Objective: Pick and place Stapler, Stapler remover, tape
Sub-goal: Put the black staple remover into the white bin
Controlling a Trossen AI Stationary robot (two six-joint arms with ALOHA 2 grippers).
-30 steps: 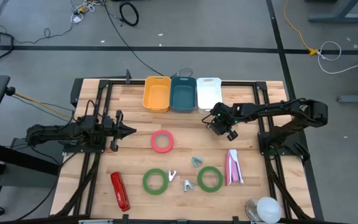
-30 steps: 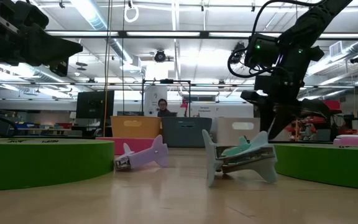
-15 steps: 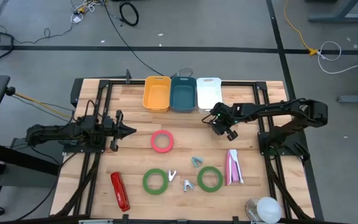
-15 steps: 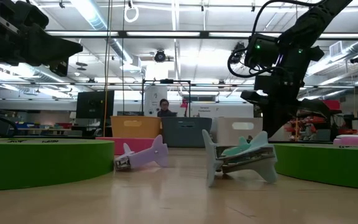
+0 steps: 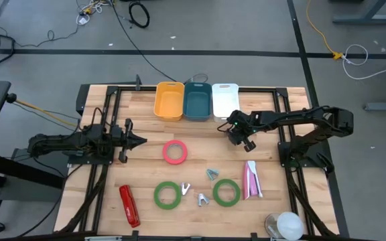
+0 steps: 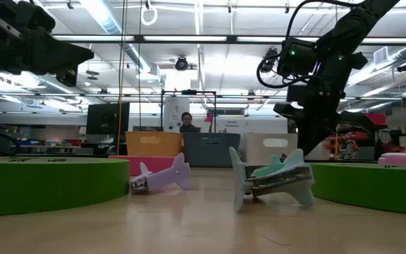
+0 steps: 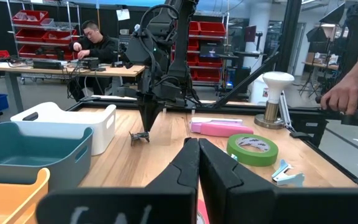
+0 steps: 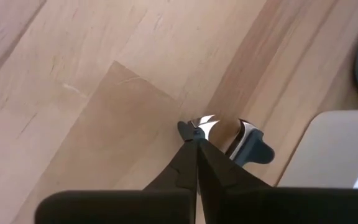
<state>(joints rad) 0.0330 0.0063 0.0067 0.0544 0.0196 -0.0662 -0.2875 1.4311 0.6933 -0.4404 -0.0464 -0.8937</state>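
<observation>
My right gripper (image 8: 196,144) points steeply down, shut, just in front of the white bin (image 5: 225,99). Its tips stand at a small dark blue staple remover (image 8: 244,144) with chrome jaws, which lies on the wood. The left wrist view shows that remover (image 7: 140,136) below the right gripper (image 7: 148,124). A red stapler (image 5: 129,205) lies near left and a pink stapler (image 5: 251,179) near right. The pinkish-red tape (image 5: 175,152) and two green rolls (image 5: 167,195) (image 5: 226,192) lie flat. My left gripper (image 5: 144,140) waits level at the left, shut. My right gripper's shut fingertips (image 8: 191,149) come from above, slanting down, right beside the dark remover's near tip (image 8: 185,129). I cannot tell whether they touch it. The remover lies on the table beyond the fingers, not between them.
Orange (image 5: 169,100), teal (image 5: 198,100) and white bins stand in a row at the far edge. Three pale staple removers (image 5: 210,174) (image 5: 185,189) (image 5: 202,199) lie between the green rolls. A white domed object (image 5: 287,224) sits at the near right corner. People work at benches beyond the table.
My right gripper has shut its fingers while staying in place over the dark staple remover. The remover still lies on the table.
</observation>
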